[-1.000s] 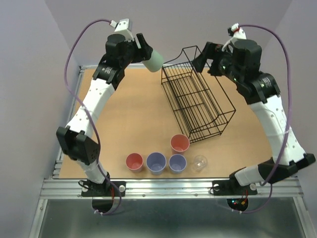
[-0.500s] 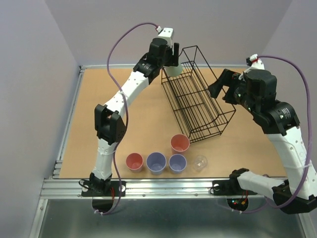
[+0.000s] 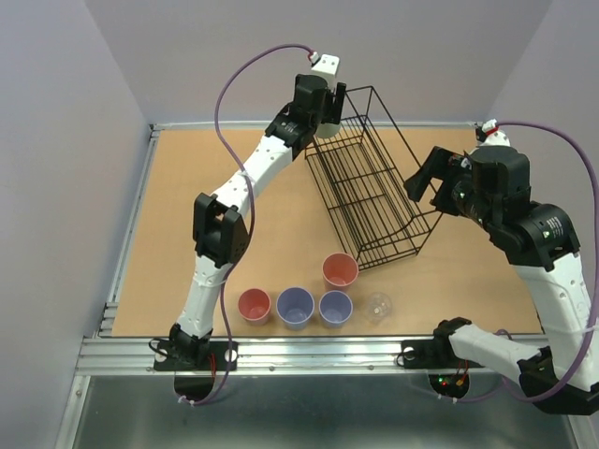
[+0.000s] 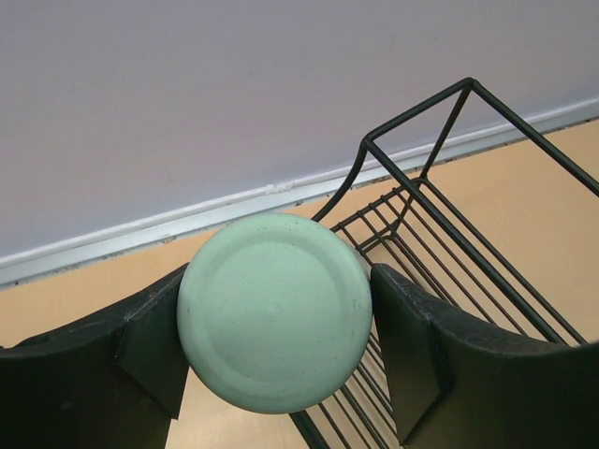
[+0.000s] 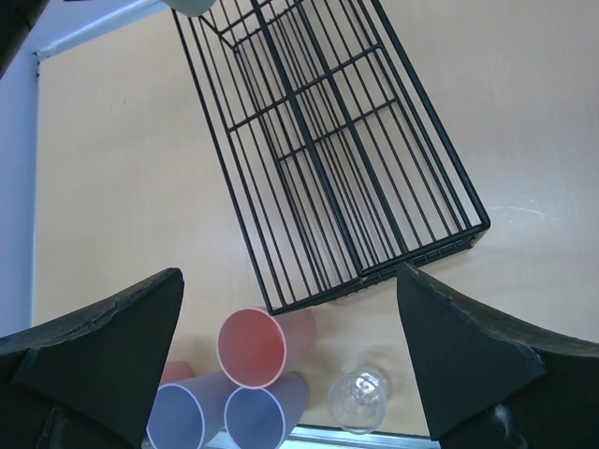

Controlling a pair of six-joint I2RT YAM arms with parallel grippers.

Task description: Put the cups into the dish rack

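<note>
Left gripper (image 3: 323,120), clamped on the green cup (image 4: 274,311) over the rack's (image 3: 374,192) far-left corner near the table's (image 3: 234,206) far edge, should lower it level between the wires before releasing; right gripper (image 3: 438,180) hangs open, empty, beside the rack.

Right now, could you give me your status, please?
Left gripper shut on pale green cup at far corner of dish rack. Right gripper open, empty. Five cups unloaded. Path clear.
</note>
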